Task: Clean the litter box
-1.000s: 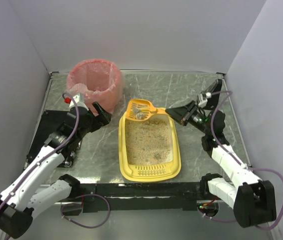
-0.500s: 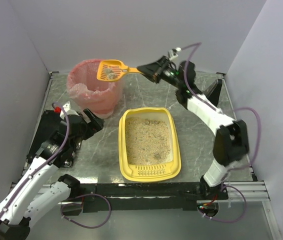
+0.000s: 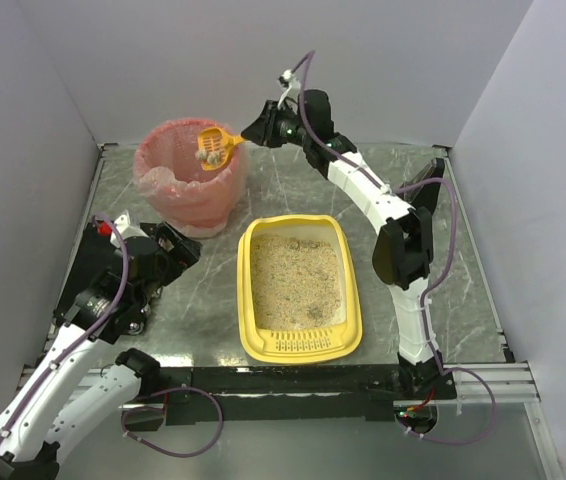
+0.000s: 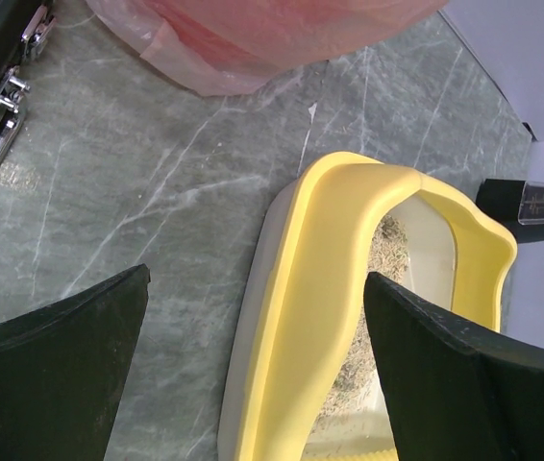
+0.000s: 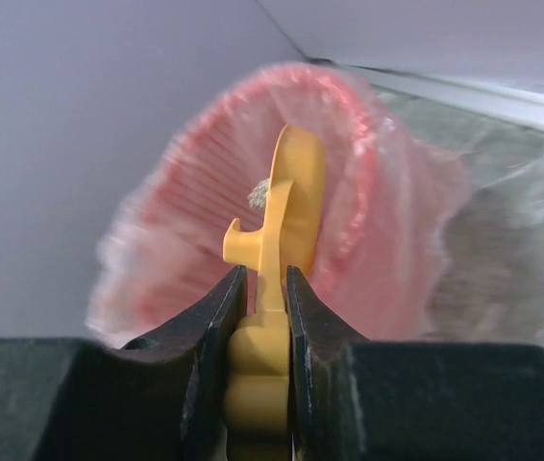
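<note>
Right gripper [image 5: 264, 279] clamped on the handle of the orange scoop [image 3: 213, 147], up high, beyond the far-left corner of the litter box [image 3: 246, 300]. Scoop rolled on edge over the pink-lined basket [image 3: 178, 195], greyish clump on its blade. Left gripper [image 3: 185, 248] jaws wide apart, well above the bench, just left of the litter box's far-left corner. Litter box flat on the bench [image 3: 293, 180], beige litter inside, slotted lip at near end.

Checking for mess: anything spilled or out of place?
Nothing stands out. No litter shows on the grey table around the yellow plastic litter box; the right gripper holds the orange slotted scoop over the pink-lined round basket.
</note>
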Robot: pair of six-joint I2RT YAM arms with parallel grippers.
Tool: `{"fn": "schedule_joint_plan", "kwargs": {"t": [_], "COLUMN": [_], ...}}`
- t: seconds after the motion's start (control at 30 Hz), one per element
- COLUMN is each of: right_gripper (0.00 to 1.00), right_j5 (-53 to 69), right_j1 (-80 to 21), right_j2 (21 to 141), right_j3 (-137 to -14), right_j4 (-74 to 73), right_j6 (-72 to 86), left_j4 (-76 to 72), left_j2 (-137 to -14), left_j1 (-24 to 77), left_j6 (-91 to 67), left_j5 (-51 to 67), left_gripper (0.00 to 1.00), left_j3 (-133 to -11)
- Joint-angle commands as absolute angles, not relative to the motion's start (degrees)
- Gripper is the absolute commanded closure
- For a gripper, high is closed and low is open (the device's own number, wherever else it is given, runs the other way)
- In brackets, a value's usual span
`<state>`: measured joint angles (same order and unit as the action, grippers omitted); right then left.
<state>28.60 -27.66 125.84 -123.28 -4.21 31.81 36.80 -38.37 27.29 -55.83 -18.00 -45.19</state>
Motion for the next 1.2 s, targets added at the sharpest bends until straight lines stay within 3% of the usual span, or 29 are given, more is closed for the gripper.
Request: {"fn": "schedule_joint_plan", "kwargs": {"t": [0.0,0.13,0.27,0.53,0.67,0.77,0.93,1.17], "right_gripper": [1.0,1.0,1.0,1.0,1.0,1.0,1.0,1.0], "right_j5": [27.6,28.3,31.5,19.1,10.3,13.5,14.1,-6.2], "right_j1": [-30.7,-32.2,-33.3,-33.5,-32.1,-28.8,-26.5,-33.7], "right_j2": [118.7,115.1,115.2,108.0,98.0,90.4,74.8,54.1], "right_j3": [-121.8,-118.7,-123.4,-120.2,-110.8,-104.3,-91.4,-71.7], "right_j4": [-5.8,-3.7,-7.0,-3.3,-5.0,-8.9,-17.5,-35.6], "right_j6": [3.0,-5.0,-8.5,-0.6,7.2,19.2,18.5,16.1], "left_j4": [37.4,35.5,35.3,33.7,27.3,22.1,17.1,7.0], "left_j2": [-39.5,-40.1,-40.7,-41.4,-42.1,-43.2,-48.5,-52.3], "left_j1": [27.0,27.0,27.0,27.0,27.0,27.1,27.1,27.9], "left_j6": [-57.6,-58.0,-58.1,-56.5,-53.5,-51.3,-49.6,-49.1], "left_j5": [-19.4,-18.5,-17.3,-13.6,-6.6,-1.8,0.3,4.0], "left_gripper": [0.03,0.03,0.03,0.03,0.03,0.03,0.03,0.03], "left_j3": [-45.3,-44.4,-44.7,-44.7,-43.8,-42.5,-41.4,-36.7]}}
